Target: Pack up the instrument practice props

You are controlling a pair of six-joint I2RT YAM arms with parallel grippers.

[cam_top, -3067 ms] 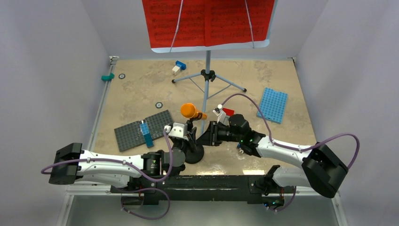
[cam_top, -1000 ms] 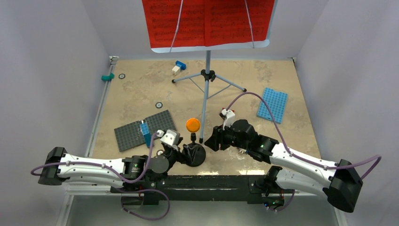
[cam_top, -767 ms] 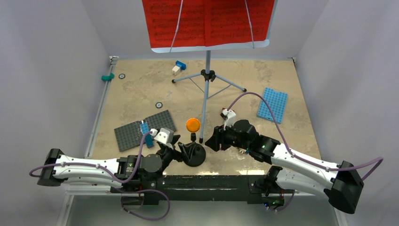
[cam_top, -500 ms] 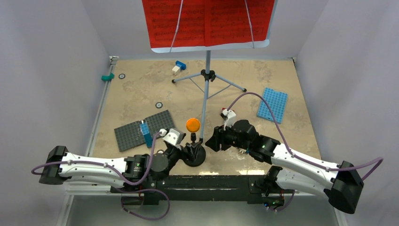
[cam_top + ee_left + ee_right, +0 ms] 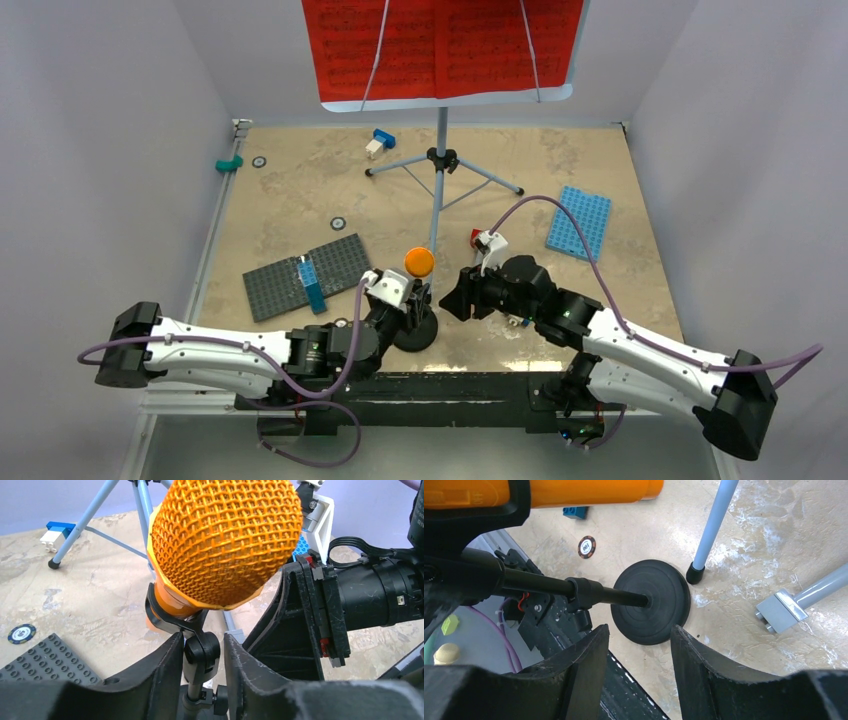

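Observation:
The orange toy microphone [image 5: 419, 262] sits clipped on the small black mic stand, whose round base [image 5: 415, 333] rests on the table near the front edge. My left gripper [image 5: 405, 300] is closed on the stand's neck just under the clip, and the left wrist view shows its jaws [image 5: 202, 647] hugging the black swivel joint below the mesh head [image 5: 225, 540]. My right gripper [image 5: 447, 298] is open and empty just right of the stand; its view shows the base [image 5: 651, 602] beyond the gripper's tips [image 5: 636, 635]. The pale-blue music stand [image 5: 441, 158] holds the red pages [image 5: 440, 45] at the back.
One tripod leg's foot [image 5: 694, 572] stands right beside the mic stand base. A grey block on a pale rod [image 5: 779, 611] lies to its right. A grey studded plate [image 5: 290, 280] with a blue brick lies left and a blue plate [image 5: 580, 222] right. Small chips and bricks lie farther back.
My left gripper has moved right and in onto the stand's neck, and the microphone has shifted slightly right. Three seconds ago the microphone lay sideways; now its head points up. The right arm has drawn back slightly.

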